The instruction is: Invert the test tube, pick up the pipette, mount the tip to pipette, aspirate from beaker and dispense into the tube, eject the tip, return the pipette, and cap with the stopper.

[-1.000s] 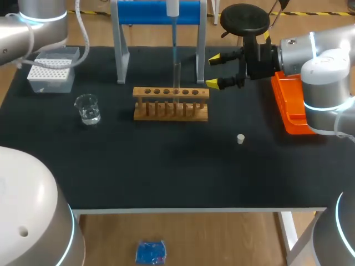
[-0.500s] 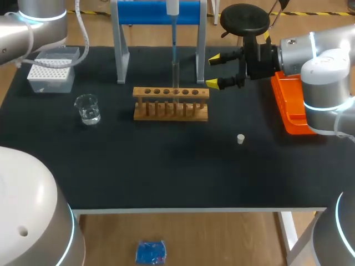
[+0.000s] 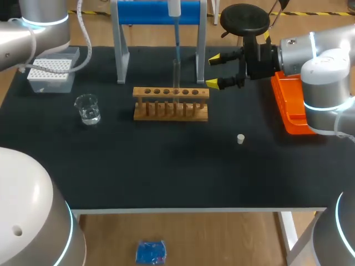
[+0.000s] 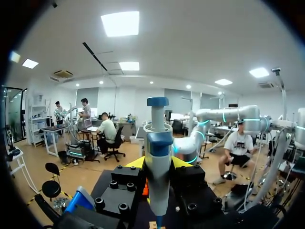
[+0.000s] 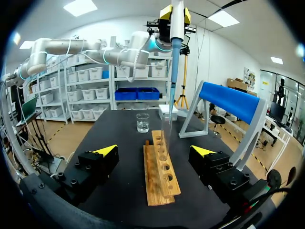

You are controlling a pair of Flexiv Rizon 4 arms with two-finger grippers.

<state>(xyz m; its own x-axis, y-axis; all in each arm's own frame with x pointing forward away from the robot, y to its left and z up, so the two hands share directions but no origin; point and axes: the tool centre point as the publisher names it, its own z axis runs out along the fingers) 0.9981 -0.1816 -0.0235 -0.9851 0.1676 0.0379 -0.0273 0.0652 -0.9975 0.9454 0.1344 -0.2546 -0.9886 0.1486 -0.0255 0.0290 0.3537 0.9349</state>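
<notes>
My left gripper is shut on the white and blue pipette, which it holds upright. From the head view only the pipette shows, its blue tip pointing down into the clear test tube standing in the wooden rack. The right wrist view shows the left gripper high above the rack, with the pipette over the tube. Right of the rack, my right gripper stands open and holds nothing. The beaker sits to the left, and the white stopper lies on the mat.
A tip box stands at the back left. The blue pipette stand rises behind the rack. An orange tray lies at the right edge, under my right arm. Black mat covers the whole table top.
My left arm has shifted slightly, carrying the pipette a touch to the right above the tube. The right arm has stayed still.
</notes>
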